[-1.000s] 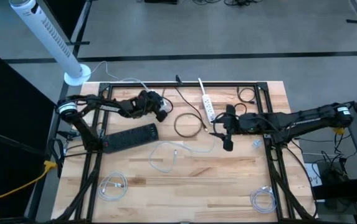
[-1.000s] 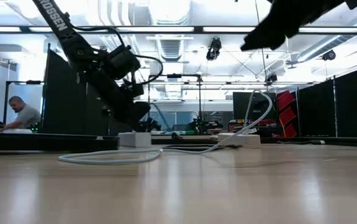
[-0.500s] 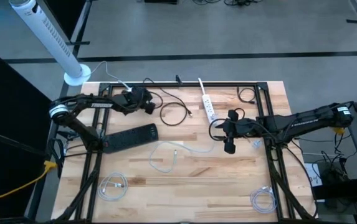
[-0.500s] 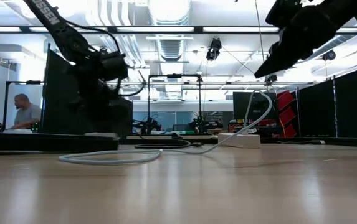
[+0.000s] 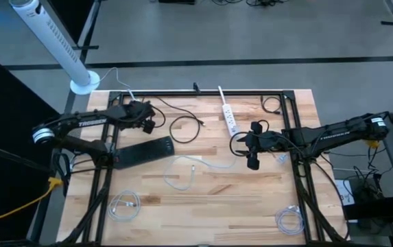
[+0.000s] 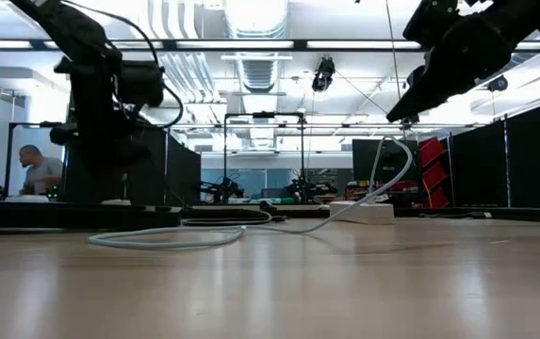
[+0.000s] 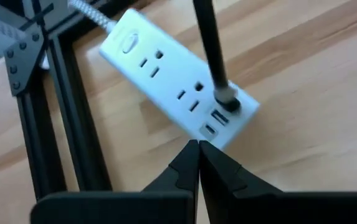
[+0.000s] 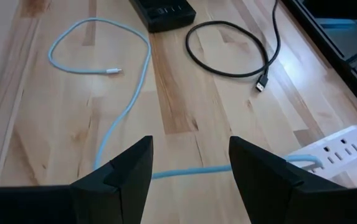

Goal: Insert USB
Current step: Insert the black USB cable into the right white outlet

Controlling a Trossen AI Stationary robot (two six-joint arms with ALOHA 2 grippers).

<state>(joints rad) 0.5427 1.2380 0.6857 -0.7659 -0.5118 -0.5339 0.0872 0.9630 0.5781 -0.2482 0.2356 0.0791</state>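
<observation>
USB cable [image 8: 231,68], black and limp, looks light; its stiff plug [image 8: 262,83] is the best hold. Right hand [image 8: 190,163] hovers released; left hand [image 7: 198,165] is clenched empty.

Pale wood-grain table [image 5: 210,199], glossy white plastic power strip [image 7: 172,87].

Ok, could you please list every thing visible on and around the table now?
white power strip: one, white, far middle
second power strip: one, white, far left
black strip: one, black, left of centre
black cable: one, black, between the white strips
pale cable: one, light blue, centre
coiled cables: two, white, both near corners
tower fan: one, white, floor
left gripper: jaws shut, over second strip
right gripper: jaws open, right of centre
</observation>
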